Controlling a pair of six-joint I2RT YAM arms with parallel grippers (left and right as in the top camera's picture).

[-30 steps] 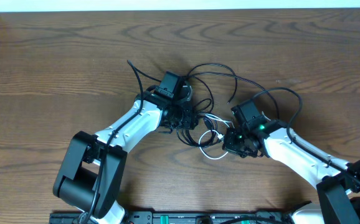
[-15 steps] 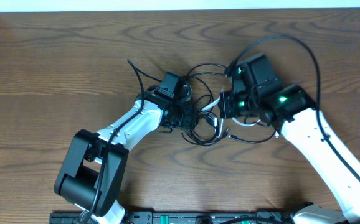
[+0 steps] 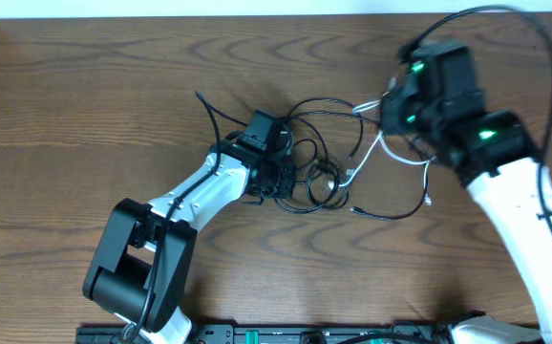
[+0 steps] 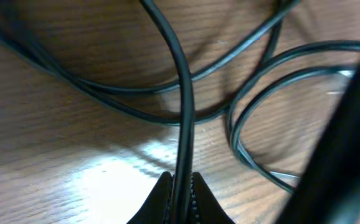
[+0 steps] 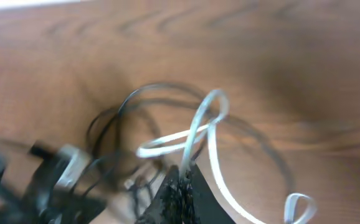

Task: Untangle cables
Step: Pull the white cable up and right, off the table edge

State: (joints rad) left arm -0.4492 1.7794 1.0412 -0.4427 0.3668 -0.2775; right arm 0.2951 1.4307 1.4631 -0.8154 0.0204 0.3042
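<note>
The left gripper [image 4: 180,188] is pinched tight on the black cord [image 4: 184,112], low over the table [image 3: 85,96] at the tangle. Further right, the right gripper [image 5: 181,180] is clamped on the white cord [image 5: 167,142], held high. This looks like the separating pull. The next move probably calls for drawing the white cord rightward, clear of the black loops.
</note>
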